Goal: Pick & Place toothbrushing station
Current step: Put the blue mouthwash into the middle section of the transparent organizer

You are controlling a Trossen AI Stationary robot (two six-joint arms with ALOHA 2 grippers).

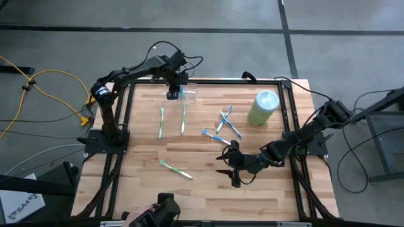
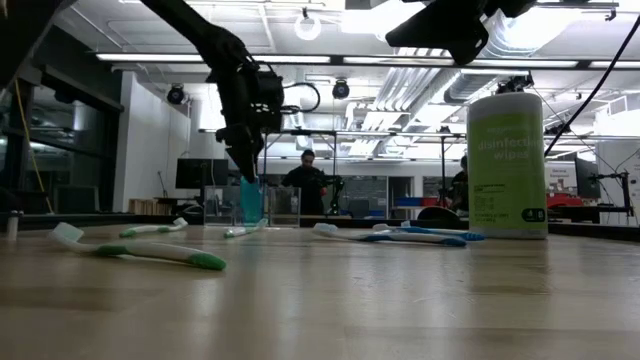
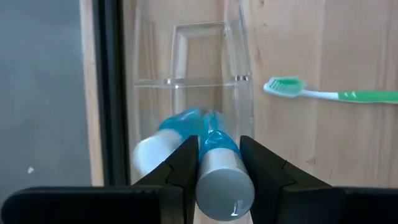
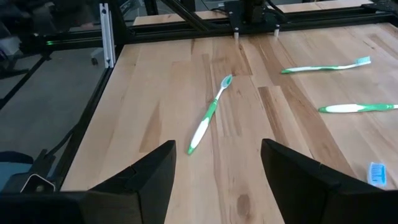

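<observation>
Pinching a blue toothpaste tube, left gripper sits over toothbrushing station at table's 12 o'clock; right gripper w/ fingers spread, approx 5 o'clock.

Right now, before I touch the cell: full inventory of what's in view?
holder: one, clear, far edge of the table, under the left tool
held toothpaste tube: one, blue, gripped over the holder
blue brushes: three as far as I can tell, loose cluster right of centre
green brushes: three; two side by side left of centre, one nearer the front
canister: one, light green, pale lid, upright, right of the blue cluster
cable: one, yellow, on the floor left of the table
people: at least one, far back in the room
left tool: shut on the held tube, far edge
right tool: open, empty, front right
</observation>
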